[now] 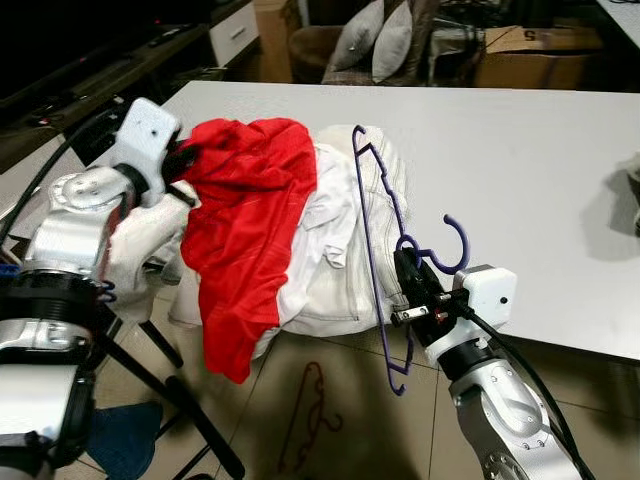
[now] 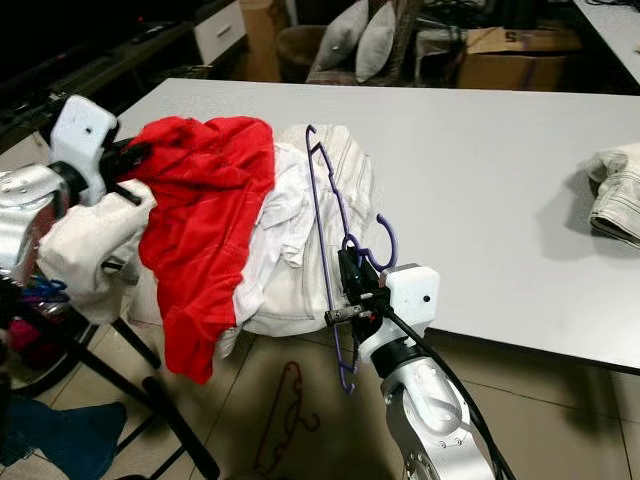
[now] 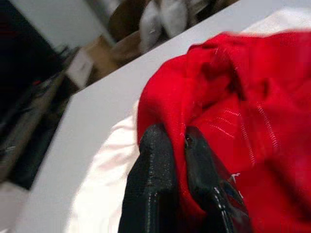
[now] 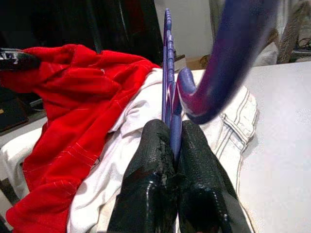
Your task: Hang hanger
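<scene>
- The right gripper (image 1: 414, 283) has its two black fingers closed on the thin purple plastic hanger (image 1: 372, 215), just below its hook, at the near edge of the white table (image 1: 520, 170).
- Just left of that gripper, a pile of white denim clothes (image 1: 345, 240) lies against the hanger.
- The left gripper (image 3: 177, 145) pinches the red cloth (image 1: 245, 215) draped over that pile.
- A dark red hanger (image 1: 310, 415) lies on the floor below.

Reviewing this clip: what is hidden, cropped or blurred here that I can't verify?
- Purple hanger: its hook is a blurred streak close to the lens in the right wrist view.
- Right gripper shut on the hanger: the fingers cover the grip spot.
- Left gripper pinching the red garment: the fingertips cover part of the fabric.
- White clothes: partly buried under the red garment.
- Light garment: cropped by the right eye view's edge.
</scene>
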`<state>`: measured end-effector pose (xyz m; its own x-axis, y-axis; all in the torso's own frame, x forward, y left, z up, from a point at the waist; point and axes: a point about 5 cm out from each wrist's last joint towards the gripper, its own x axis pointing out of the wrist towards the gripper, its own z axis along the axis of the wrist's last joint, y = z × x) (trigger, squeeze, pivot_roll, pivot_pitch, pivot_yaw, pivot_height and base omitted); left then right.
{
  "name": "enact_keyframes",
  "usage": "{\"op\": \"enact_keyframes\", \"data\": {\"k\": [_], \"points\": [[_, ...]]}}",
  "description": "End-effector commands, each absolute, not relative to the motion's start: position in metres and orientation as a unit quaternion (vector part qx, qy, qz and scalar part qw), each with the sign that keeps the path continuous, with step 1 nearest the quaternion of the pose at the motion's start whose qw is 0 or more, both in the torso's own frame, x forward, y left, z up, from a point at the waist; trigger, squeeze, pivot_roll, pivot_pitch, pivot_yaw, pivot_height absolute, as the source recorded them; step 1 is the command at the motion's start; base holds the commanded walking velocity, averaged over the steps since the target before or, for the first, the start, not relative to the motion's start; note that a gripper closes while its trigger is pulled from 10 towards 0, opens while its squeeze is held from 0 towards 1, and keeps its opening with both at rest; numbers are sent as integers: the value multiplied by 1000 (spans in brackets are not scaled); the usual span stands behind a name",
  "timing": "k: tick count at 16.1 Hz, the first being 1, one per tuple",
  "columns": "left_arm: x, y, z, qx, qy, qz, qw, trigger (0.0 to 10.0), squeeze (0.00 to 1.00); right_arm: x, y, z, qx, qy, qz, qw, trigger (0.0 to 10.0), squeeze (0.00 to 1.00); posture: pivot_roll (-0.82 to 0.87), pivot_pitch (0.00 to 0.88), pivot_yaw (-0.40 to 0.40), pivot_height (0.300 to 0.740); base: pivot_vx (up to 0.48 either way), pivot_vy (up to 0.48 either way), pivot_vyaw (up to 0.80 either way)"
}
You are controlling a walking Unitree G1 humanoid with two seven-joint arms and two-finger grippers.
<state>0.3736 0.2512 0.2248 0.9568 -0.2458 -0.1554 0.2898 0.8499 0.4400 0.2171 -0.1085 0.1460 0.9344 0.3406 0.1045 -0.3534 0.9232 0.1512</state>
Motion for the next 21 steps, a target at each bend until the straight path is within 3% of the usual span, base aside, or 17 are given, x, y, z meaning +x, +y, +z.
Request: {"op": "enact_keyframes", "data": {"k": [1,6,9,11,14,17,21], "points": [[372,263,226,262,56,-119,956,10000,0,218,-104,147,83,-40,191,977,10000,0,115,20,139,740,0,0,0],[368,265,232,289,38,-139,947,10000,0,220,-101,149,86,-44,209,973,10000,0,126,20,132,740,0,0,0],[365,253,236,279,5,-186,942,10000,0,211,-94,162,76,-70,286,953,10000,0,126,17,142,740,0,0,0],[357,238,241,288,-31,-254,923,10000,0,202,-89,165,29,-55,368,928,10000,0,125,18,144,740,0,0,0],[349,228,242,325,-43,-301,895,10000,0,200,-85,163,-20,-32,413,910,10000,0,120,19,149,740,0,0,0],[340,224,243,374,-51,-332,864,10000,0,209,-86,158,-45,3,397,917,10000,0,126,20,143,740,0,0,0],[341,245,241,422,-20,-277,863,10000,0,216,-91,162,-35,8,365,931,10000,0,134,17,127,740,0,0,0]]}}
